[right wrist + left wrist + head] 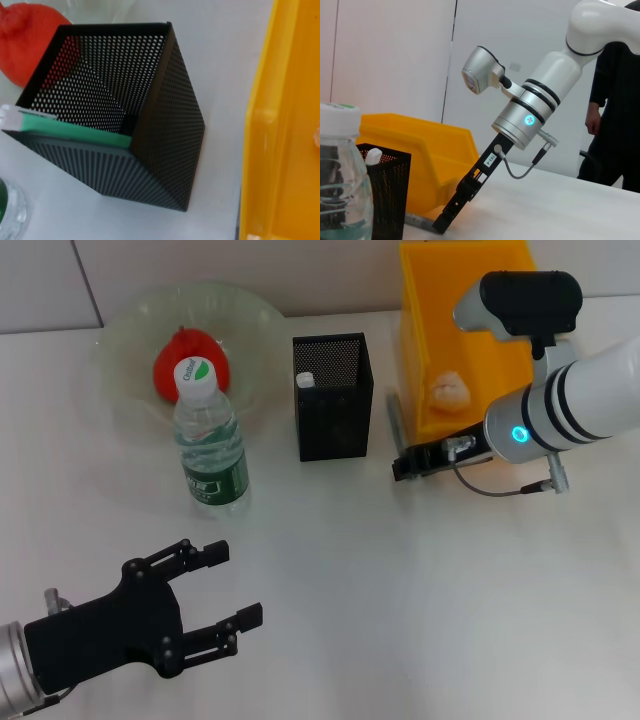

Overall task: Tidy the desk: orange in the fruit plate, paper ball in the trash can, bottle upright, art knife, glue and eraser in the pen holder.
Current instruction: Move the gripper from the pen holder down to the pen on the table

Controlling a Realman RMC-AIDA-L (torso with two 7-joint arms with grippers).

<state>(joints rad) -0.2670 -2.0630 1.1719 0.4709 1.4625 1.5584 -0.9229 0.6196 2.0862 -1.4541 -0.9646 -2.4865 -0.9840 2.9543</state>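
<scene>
The orange (185,358) lies in the glass fruit plate (130,330). The water bottle (209,435) stands upright in front of the plate and also shows in the left wrist view (340,175). The black mesh pen holder (333,397) holds a green glue stick with a white cap (60,129). The paper ball (450,390) lies in the yellow trash bin (470,300). A grey art knife (393,418) lies on the table between holder and bin. My right gripper (404,467) points down with its tip at the knife's near end (420,220). My left gripper (228,588) is open and empty at the front left. No eraser shows.
The white table (400,620) stretches in front of the objects. The pen holder stands close to the bin, leaving a narrow gap where the knife lies. A person in black (615,115) stands beyond the table in the left wrist view.
</scene>
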